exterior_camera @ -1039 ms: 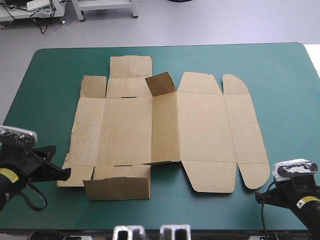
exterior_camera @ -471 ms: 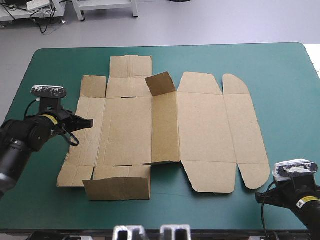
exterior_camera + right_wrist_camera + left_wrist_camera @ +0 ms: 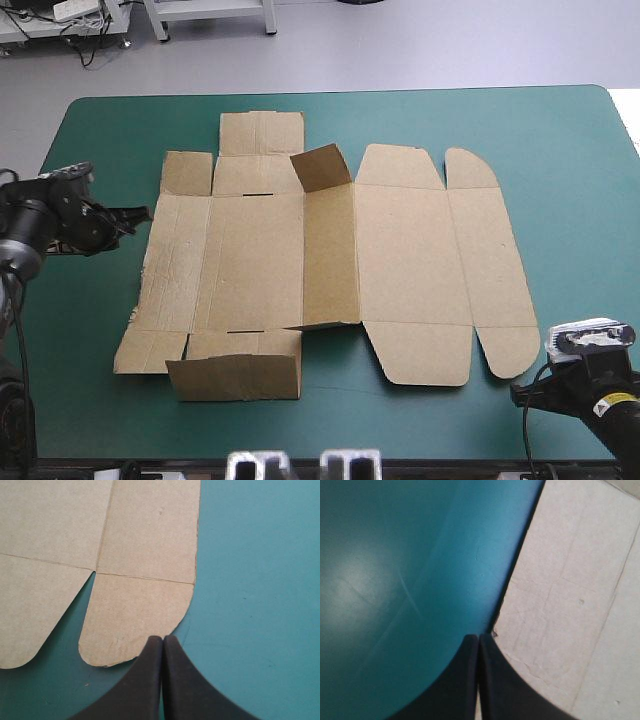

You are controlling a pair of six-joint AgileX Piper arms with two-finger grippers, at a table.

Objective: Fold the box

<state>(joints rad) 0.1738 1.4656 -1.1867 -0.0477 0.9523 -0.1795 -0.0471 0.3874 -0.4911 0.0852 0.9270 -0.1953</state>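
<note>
Flanking the mostly flat box (image 3: 400,250)
Left gripper (image 3: 479,637), right gripper (image 3: 163,638) — fingers together, empty — at opposite edges, ready to lift flaps.

Matt creased brown cardboard box (image 3: 330,250), smooth teal-green cover (image 3: 560,150)

The brown box (image 3: 400,250) lies opened out nearly flat, a cut sheet with one small flap cocked up on its far side. Its left edge sits just ahead of the left gripper (image 3: 479,639), and its rounded corner flap lies at the tip of the right gripper (image 3: 162,640).
</note>
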